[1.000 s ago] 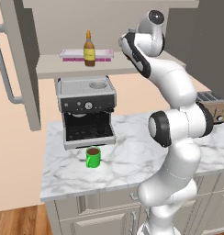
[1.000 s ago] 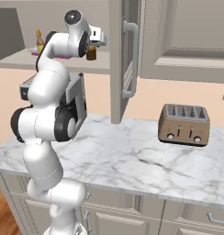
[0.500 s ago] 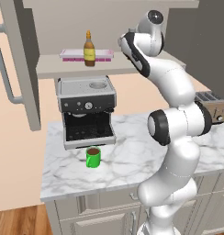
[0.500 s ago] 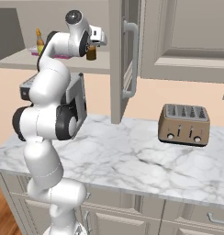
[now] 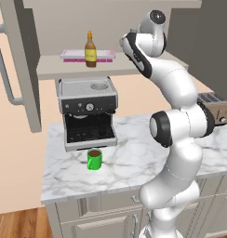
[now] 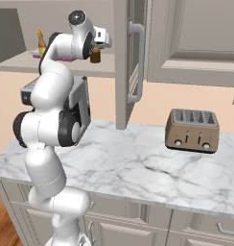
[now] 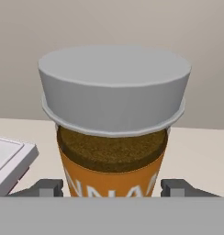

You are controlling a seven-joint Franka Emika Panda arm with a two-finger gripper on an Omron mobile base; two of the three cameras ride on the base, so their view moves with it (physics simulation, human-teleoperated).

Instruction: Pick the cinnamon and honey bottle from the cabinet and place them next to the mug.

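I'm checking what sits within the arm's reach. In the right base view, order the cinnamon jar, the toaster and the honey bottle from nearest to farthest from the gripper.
1. cinnamon jar: right at the gripper, on the cabinet shelf.
2. honey bottle: further left on the same shelf.
3. toaster: far right, down on the counter.

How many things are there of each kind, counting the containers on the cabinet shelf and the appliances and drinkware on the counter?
Bottles and jars: 2, the honey bottle and the cinnamon
Trays: 1, the pink tray
Appliances: 2, the coffee machine and the toaster
Mugs: 1, the green mug
Total: 6
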